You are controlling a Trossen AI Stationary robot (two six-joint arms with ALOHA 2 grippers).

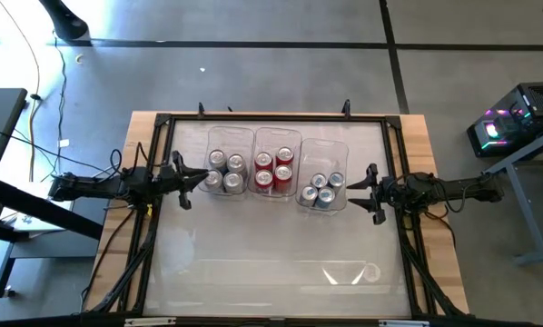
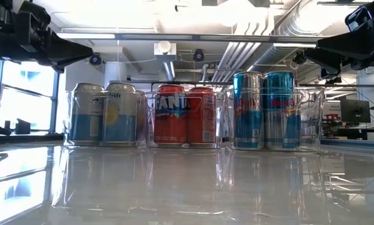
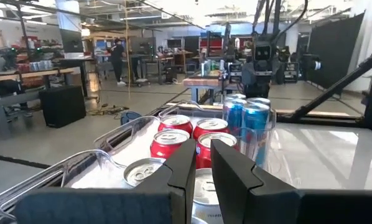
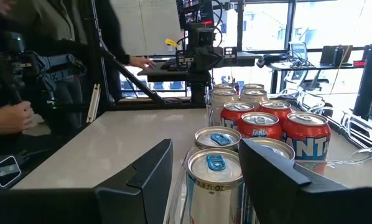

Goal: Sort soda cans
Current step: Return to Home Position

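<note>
**Table** [image 1: 271, 263]: glossy pale top in a wooden surround, with one dark arm at each side.

**Bins:** three clear rectangular plastic bins stand in a row across the back half of the table: left bin [image 1: 231, 133], middle bin [image 1: 278, 133] and right bin [image 1: 326, 145]. The right bin sits a little nearer the front than the other two, just beside the middle bin.

**Contents:**
- Four silver-grey soda cans [image 1: 224, 171], small metal cylinders with silver tops, stand upright in the left bin.
- Four red soda cans [image 1: 273, 168] of the same make stand upright in the middle bin.
- Four blue soda cans [image 1: 322, 189] stand upright in the right bin.
- I can spot no can loose on the table.

**Left gripper** [image 1: 202, 178]: just beside the left bin's outer wall and pointing at it. It carries nothing, and its fingers stand narrow with only a slim gap between them.

**Right gripper** [image 1: 353, 189]: near the right bin's outer wall and facing it. It carries nothing, and its fingers are about half open.

**Step in hand, by my reckoning:** the sorting looks complete, one colour to a bin. What remains is parking both arms at their rest pose.

**Next move calls for:** no grasp at all. Each arm needs to draw outward and away from its bin without brushing the clear wall or nudging the row. The left gripper has the less room to spare.
</note>
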